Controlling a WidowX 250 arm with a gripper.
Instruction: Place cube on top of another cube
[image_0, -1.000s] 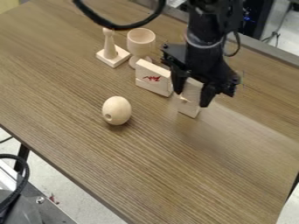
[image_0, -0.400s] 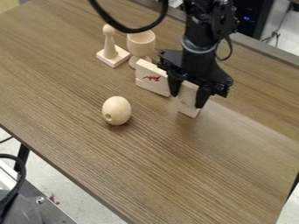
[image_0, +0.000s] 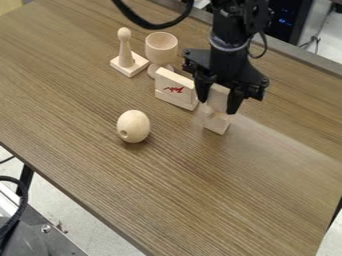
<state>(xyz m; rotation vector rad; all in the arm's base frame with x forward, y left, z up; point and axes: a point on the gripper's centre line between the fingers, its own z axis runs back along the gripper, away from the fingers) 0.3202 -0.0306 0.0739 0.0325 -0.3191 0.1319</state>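
Both the gripper (image_0: 217, 105) and the upper cube (image_0: 218, 97) have shifted a little upward in my view since the previous frame, baring more of the lower cube (image_0: 217, 125). I read the fingers as clamped on the upper cube's sides. It sits at or just over the far part of the lower one, right of the block with red marking (image_0: 175, 89); I can't tell whether the two cubes touch.

For the placing, I'd bring the upper cube slightly nearer until its edges line up with the lower cube's, keep it level, then ease straight down to a light contact. Pressing off-centre could tip or slide the base. Only once it sits flat would I part the fingers evenly and lift straight up, keeping the left finger clear of the marked block.
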